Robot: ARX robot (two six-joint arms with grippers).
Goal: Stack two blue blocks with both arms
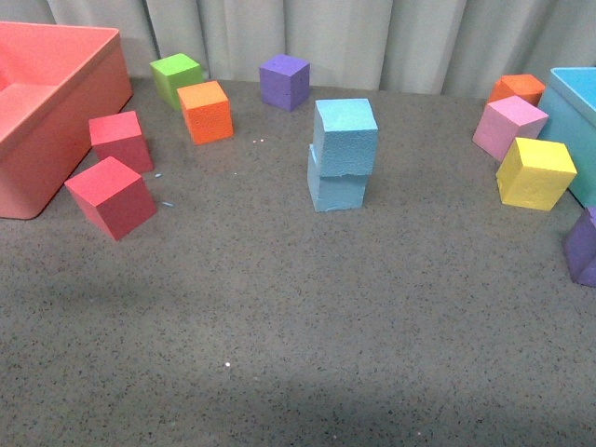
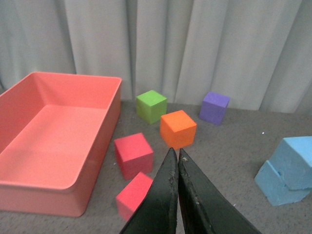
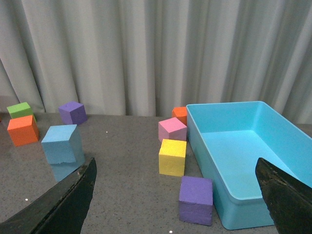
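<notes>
Two sky-blue foam cubes stand stacked mid-table in the front view: the upper block [image 1: 345,134] sits a little askew on the lower block [image 1: 335,189]. The stack also shows in the left wrist view [image 2: 287,170] and in the right wrist view [image 3: 62,144]. Neither arm shows in the front view. My left gripper [image 2: 174,152] is shut and empty, its black fingers pressed together, well apart from the stack. My right gripper [image 3: 175,168] is open wide and empty, with its fingers [image 3: 73,195] at the picture's sides, away from the stack.
A coral bin [image 1: 84,88] stands far left, a turquoise bin [image 1: 568,93] far right. Red cubes [image 1: 110,196], an orange cube [image 1: 206,111], a green cube [image 1: 175,76] and a purple cube [image 1: 284,81] lie left and back. Pink [image 1: 508,126], yellow [image 1: 535,172], orange [image 1: 518,88] and purple [image 1: 585,247] cubes lie right.
</notes>
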